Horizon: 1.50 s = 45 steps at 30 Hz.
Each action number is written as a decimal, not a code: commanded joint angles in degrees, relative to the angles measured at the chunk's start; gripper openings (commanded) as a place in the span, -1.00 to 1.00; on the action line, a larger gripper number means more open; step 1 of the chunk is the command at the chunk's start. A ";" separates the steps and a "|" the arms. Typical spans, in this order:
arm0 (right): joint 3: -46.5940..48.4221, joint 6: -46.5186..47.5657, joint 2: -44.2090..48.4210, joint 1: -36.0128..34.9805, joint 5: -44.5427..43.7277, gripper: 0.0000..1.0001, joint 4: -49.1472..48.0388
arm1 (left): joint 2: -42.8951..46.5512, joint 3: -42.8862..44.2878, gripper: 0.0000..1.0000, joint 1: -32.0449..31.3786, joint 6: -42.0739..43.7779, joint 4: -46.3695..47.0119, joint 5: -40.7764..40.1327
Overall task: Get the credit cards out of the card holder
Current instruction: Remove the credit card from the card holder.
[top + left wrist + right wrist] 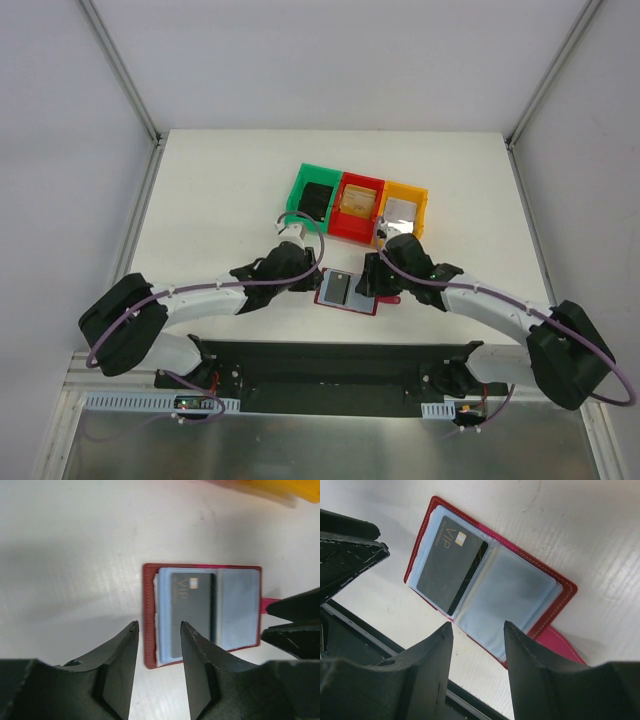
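Room: pale walls on metal posts box the table in on three sides and stand well back from the work.
Table: white, smooth and bare around the job. I judge it gives little friction, so anything light will skate on it.
Bins: the green bin, red bin and orange bin sit in a touching row just above centre in the top view. A black card, a tan-gold card and a silvery card lie one to a bin.
Left fingers: parted with nothing between them, hovering over the holder's left edge at the bottom of the left wrist view.
Right fingers: also parted and gripping nothing, poised over the holder's lower edge, close to the tab.
Card holder: lies open and flat at the centre of the top view, just below the bins and between both arms. It looks soft, thin and light, so it is likely to slide or fold shut if tugged; one half wants pinning down.
VIP card: dark, tucked in the left half's clear pocket, and the right half looks empty. It should be stiff, light and slick. Lying flush, it offers no pinch from above, so better to work an edge out first, then nip across the faces. I cannot tell which side the pocket opens.
Tab: a small red tab pokes out of the holder's right side, a handy spot to press and anchor.
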State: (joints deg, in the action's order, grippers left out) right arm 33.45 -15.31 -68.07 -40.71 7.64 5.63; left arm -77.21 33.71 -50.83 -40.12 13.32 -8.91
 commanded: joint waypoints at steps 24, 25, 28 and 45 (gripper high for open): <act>-2.07 -3.50 -3.20 3.35 -9.83 0.22 -0.71 | -0.92 -7.44 -0.21 2.05 -3.73 10.14 4.77; -2.08 -3.41 -3.64 3.36 -9.84 0.22 -0.71 | -0.93 -7.61 -0.21 2.22 -3.91 10.32 5.04; -1.46 -2.27 -6.10 3.36 -9.22 0.22 -1.14 | -0.49 -8.49 -0.21 2.14 -4.18 10.50 5.04; 4.42 10.56 -15.59 2.92 -0.79 -0.15 -3.61 | 10.23 -16.75 -0.21 2.05 -7.25 9.79 3.37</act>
State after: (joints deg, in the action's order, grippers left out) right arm 36.18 -8.97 -81.82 -37.47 4.19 0.19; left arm -70.39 18.37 -49.01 -45.80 22.22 -4.62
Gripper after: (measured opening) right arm 0.432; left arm 0.395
